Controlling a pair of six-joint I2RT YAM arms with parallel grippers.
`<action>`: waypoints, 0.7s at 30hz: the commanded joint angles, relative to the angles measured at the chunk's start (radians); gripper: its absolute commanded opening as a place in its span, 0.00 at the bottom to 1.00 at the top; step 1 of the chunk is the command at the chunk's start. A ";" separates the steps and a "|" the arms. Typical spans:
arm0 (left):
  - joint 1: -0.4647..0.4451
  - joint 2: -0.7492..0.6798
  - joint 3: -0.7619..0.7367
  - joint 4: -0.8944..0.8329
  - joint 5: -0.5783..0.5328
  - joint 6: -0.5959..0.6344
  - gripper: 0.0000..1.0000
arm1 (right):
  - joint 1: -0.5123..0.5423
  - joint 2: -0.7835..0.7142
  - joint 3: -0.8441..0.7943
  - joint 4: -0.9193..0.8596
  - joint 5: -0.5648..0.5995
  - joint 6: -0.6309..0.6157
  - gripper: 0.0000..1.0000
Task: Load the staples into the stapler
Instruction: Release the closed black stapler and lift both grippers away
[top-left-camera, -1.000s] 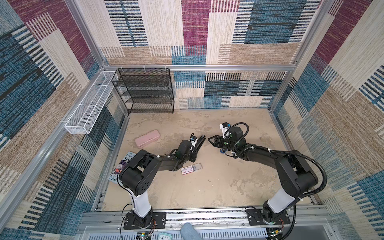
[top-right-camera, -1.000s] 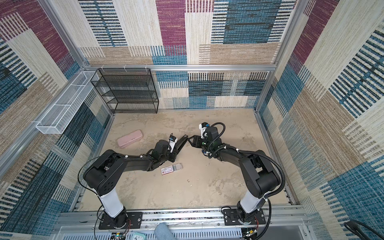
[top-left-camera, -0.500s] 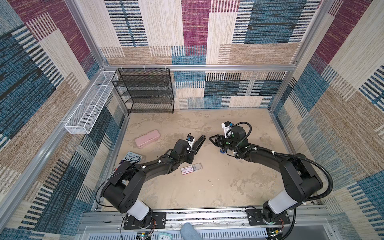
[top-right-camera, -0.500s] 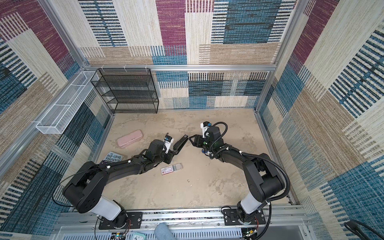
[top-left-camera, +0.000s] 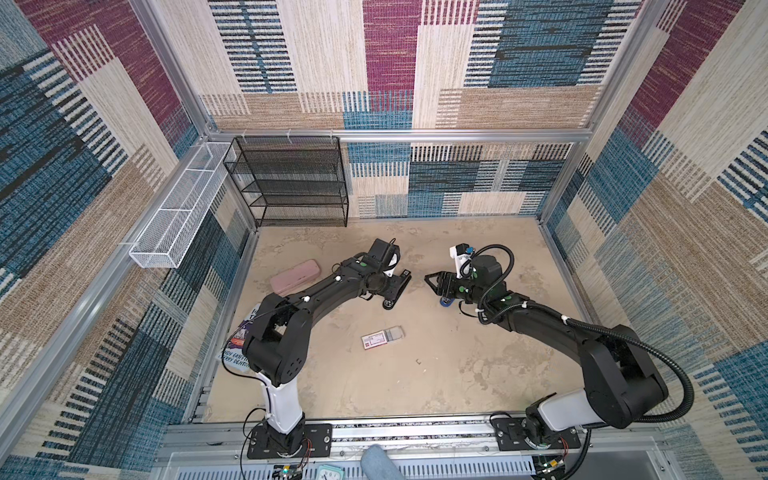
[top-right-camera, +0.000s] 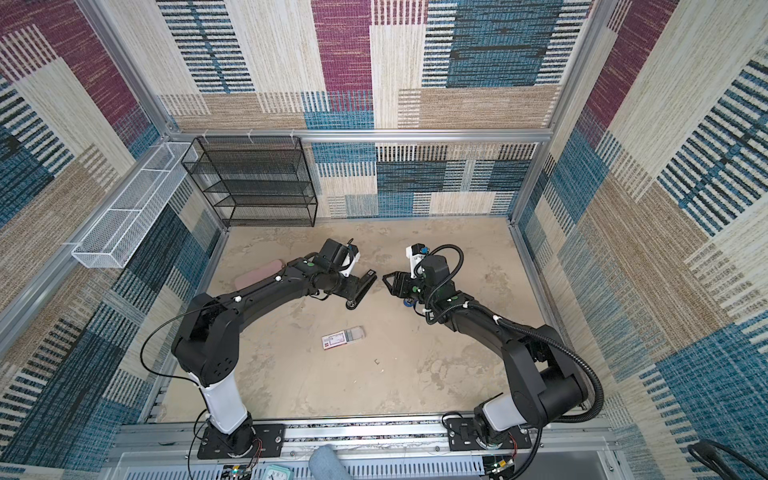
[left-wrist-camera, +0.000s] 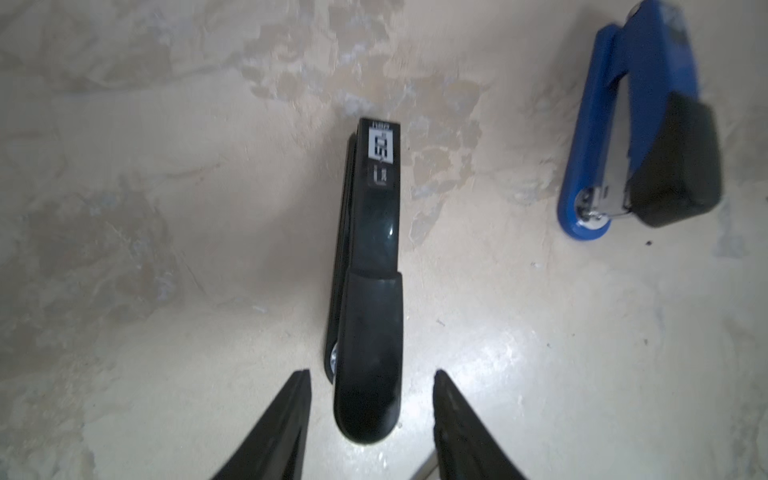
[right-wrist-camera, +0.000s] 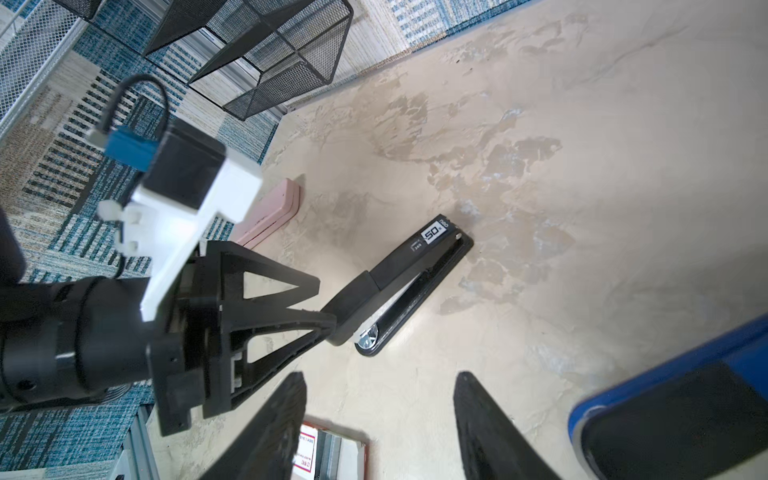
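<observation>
- Left wrist view: left end effector (left-wrist-camera: 372, 372) spread, straddling rear of black stapler (left-wrist-camera: 372, 232) w/o pinching, prob. lined up to steady it on bench (top-left-camera: 415, 395).
- Right end effector (right-wrist-camera: 379, 374) spread, empty, beside blue stapler (left-wrist-camera: 590, 124).
- Staple box (top-left-camera: 381, 337), tray part out, lies btwn arms, nearer front.

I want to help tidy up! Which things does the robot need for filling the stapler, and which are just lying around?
Needed:
staple box
black stapler or blue stapler (can't tell which)

Lying around:
pink pencil case
book
black wire shelf
white wire basket
</observation>
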 joint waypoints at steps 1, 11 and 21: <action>0.000 0.046 0.059 -0.125 0.004 -0.001 0.51 | 0.001 -0.026 -0.021 -0.012 0.018 -0.014 0.61; 0.000 0.170 0.160 -0.207 0.024 -0.005 0.29 | 0.001 -0.026 -0.029 -0.006 0.024 -0.012 0.61; 0.000 0.236 0.175 -0.228 0.033 -0.003 0.10 | 0.001 -0.026 -0.025 -0.009 0.029 -0.008 0.61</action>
